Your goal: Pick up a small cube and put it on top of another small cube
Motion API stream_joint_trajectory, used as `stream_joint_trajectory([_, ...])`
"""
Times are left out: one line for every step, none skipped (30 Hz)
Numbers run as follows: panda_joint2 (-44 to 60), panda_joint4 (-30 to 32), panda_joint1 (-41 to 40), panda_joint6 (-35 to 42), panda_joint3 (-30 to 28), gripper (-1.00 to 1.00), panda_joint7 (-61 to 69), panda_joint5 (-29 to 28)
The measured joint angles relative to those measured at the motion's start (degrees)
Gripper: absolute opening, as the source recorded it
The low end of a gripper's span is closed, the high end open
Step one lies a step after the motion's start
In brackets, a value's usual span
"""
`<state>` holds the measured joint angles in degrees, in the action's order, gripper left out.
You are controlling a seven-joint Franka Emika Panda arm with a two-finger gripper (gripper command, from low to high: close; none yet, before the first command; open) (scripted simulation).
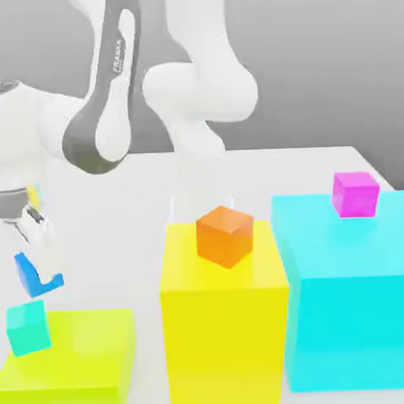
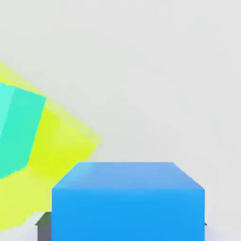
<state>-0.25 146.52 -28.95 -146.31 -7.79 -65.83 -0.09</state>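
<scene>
End effector (image 1: 37, 272) pinching small blue cube (image 1: 27, 273), just above teal cube (image 1: 28, 328); centre over teal & lower square w/o tilt

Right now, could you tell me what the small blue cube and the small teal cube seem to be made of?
Small blue cube: looks like matte plastic or painted wood; flat, even colour with no highlights. Small teal cube: seemingly the same, plain faces and crisp edges without gloss. As simulator renders, neither shows grain or texture, so the material stays open.
</scene>
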Motion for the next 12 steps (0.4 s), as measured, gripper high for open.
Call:
stream_joint_trajectory([-0.2, -2.0, 0.7, 2.2, 0.2, -1.00, -2.5, 0.0])
stream_joint_trajectory([-0.3, -4.1, 1.4, 4.4, 0.6, -1.00, -5.0, 0.1])
stream_joint_trajectory([-0.4, -6.0, 2.0, 6.4, 1.0, -1.00, -7.4, 0.1])
stream_joint_trajectory([-0.5, -8.0, 2.7, 8.5, 1.4, -1.00, -9.8, 0.2])
stream_joint_trajectory([0.4, -8.7, 3.1, 8.2, 2.1, -1.00, -10.9, 0.4])
stream_joint_trajectory([1.9, -8.8, 3.9, 6.9, 2.2, -1.00, -11.3, 0.6])
stream_joint_trajectory([3.6, -8.6, 3.6, 4.9, 2.0, -1.00, -11.4, 0.9])
stream_joint_trajectory([5.5, -8.2, 3.5, 2.7, 2.0, -1.00, -11.3, 1.3])
stream_joint_trajectory([6.5, -8.0, 3.3, 1.5, 2.0, 1.00, -11.3, 1.4])
stream_joint_trajectory([6.5, -8.0, 3.3, 1.5, 2.0, 1.00, -11.3, 1.4])
stream_joint_trajectory([6.5, -8.0, 3.3, 1.5, 2.0, 1.00, -11.3, 1.4])
stream_joint_trajectory([6.5, -8.0, 3.3, 1.5, 2.0, 1.00, -11.3, 1.4])
